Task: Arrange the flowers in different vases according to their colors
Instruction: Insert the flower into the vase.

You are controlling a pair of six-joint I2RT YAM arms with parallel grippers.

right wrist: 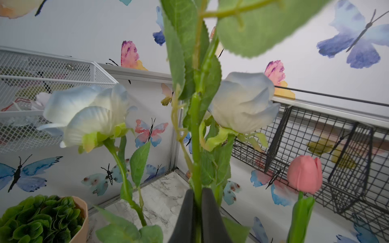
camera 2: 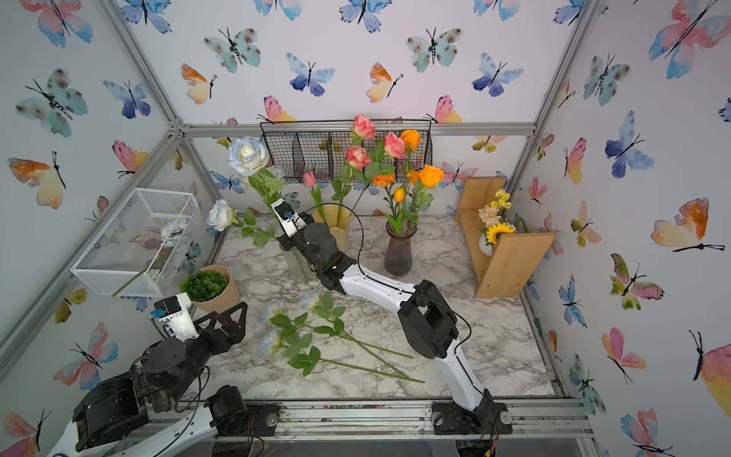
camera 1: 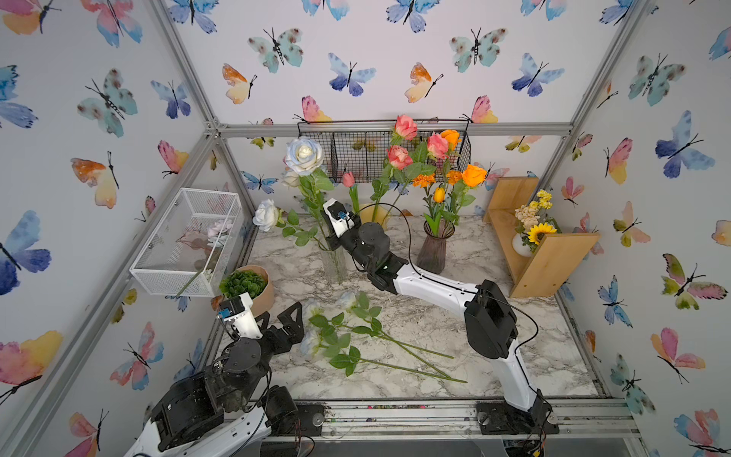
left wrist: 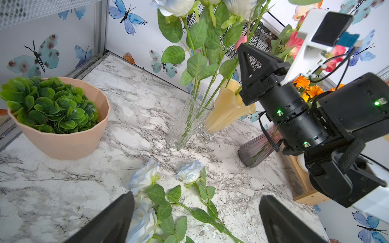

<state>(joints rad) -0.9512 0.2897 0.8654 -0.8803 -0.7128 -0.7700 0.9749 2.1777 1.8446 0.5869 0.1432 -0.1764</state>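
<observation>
The right claw (right wrist: 196, 202) pinched a white-blue rose (right wrist: 195, 136) just above the clear vase (left wrist: 189, 120), seemingly seating it among colour-mates, while the left claw (left wrist: 195, 197) gaped wide over loose roses (camera 1: 362, 329) near that vase.

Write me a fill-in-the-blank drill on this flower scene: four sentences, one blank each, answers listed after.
1. The purple vase holds the ___ flowers.
2. ___ white-blue roses lie loose on the marble table.
3. The left gripper hovers by them with its jaws ___.
4. The right gripper has its jaws on a green rose stem that stands in the ___ glass vase.

Missing words: orange; three; open; clear.
</observation>
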